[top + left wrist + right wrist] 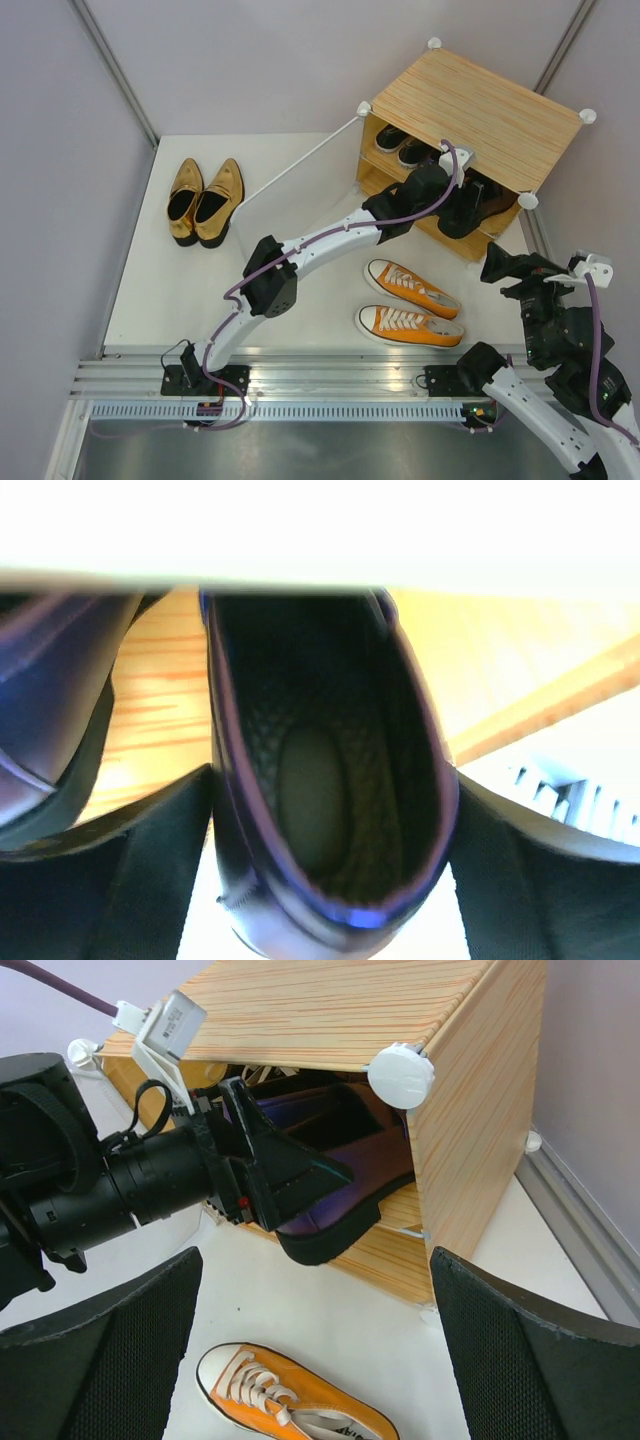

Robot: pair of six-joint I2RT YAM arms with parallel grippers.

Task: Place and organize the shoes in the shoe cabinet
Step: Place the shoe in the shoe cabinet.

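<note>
The wooden shoe cabinet (480,105) stands at the back right, also in the right wrist view (480,1110). Black sneakers (400,145) sit on its upper shelf at the left. My left gripper (468,205) is opening around a dark purple loafer (330,780) at its heel sides, toe inside the upper shelf, heel sticking out (340,1175). A second purple loafer (40,710) lies just left of it. Two orange sneakers (410,305) lie in front of the cabinet. Gold pumps (205,200) stand at the left. My right gripper (510,265) is open and empty to the right of the orange sneakers (290,1405).
The cabinet's translucent door (300,155) stands open to the left, its edge running from the white corner knob (363,108) toward the table's middle. The left arm (300,250) stretches across the table. Walls close in the table at left, back and right.
</note>
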